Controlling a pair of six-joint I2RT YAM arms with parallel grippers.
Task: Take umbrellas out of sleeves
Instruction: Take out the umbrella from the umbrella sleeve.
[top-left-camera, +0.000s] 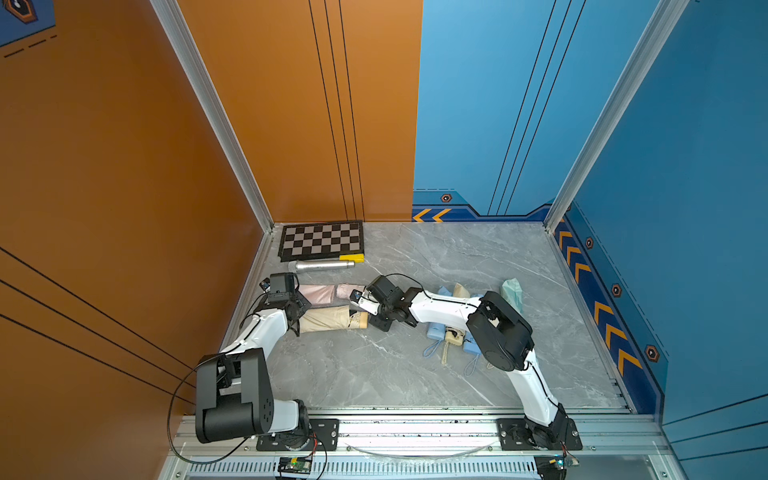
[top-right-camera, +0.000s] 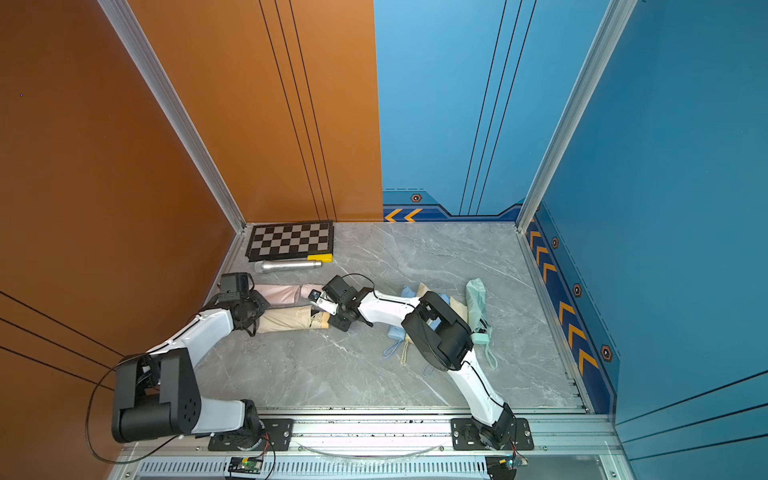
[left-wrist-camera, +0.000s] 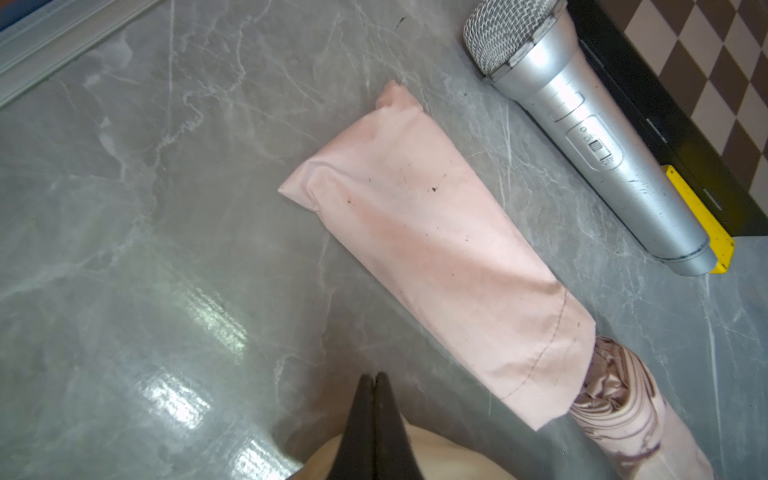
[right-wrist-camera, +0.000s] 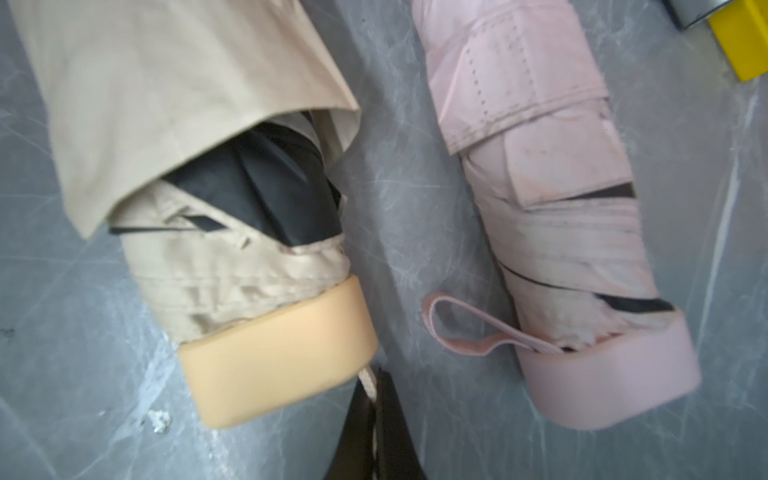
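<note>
Smooth pink sleeve (left-wrist-camera: 415, 249); pleated cream umbrella (right-wrist-camera: 232, 266); right gripper (right-wrist-camera: 374, 382) pinching braided cord (right-wrist-camera: 368, 376)

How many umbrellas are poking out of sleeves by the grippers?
2: cream umbrella at the right gripper; pink umbrella beside it, nearer the microphone. More may be hidden.

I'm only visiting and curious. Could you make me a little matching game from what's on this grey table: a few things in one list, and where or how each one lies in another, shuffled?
Things:
1. cream folded fabric umbrella
2. pink smooth fabric sleeve
3. silver metal microphone
4. mint folded fabric umbrella

Places or states:
A. lies along the edge of the checkerboard
B. covers one end of the pink folded umbrella
C. lies by the right arm's black elbow
D. wrist cord pinched in the right gripper

Pairs: 1-D, 2-B, 3-A, 4-C.
</note>
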